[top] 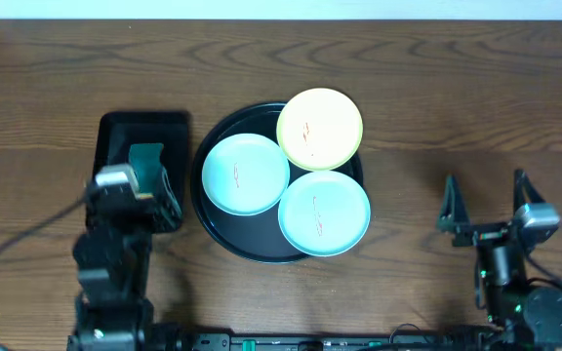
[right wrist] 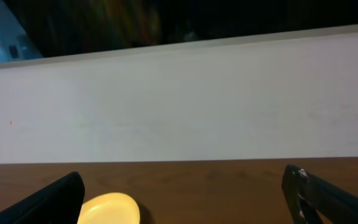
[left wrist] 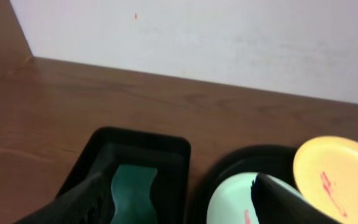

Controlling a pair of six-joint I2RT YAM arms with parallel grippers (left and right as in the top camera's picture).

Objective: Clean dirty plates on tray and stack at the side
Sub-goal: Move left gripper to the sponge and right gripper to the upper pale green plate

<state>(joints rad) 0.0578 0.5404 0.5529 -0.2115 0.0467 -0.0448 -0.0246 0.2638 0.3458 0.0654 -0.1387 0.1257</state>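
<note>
The round black tray (top: 240, 234) sits mid-table and holds three plates with thin reddish smears. A mint plate (top: 245, 174) lies at its left, a light blue plate (top: 324, 212) at its front right, and a pale yellow plate (top: 320, 129) at the back, overhanging the rim. My left gripper (top: 150, 187) is open and empty over the near end of the small rectangular tray, left of the plates. In the left wrist view the mint plate (left wrist: 232, 199), the yellow plate (left wrist: 337, 177) and the tray rim (left wrist: 253, 154) show. My right gripper (top: 484, 200) is open and empty over bare table right of the tray.
A small rectangular black tray (top: 144, 127) with a teal sponge (top: 146, 156) stands left of the round tray; the sponge (left wrist: 132, 193) lies between my left fingers in the wrist view. A white wall runs behind the table. The yellow plate's edge (right wrist: 107, 210) shows in the right wrist view.
</note>
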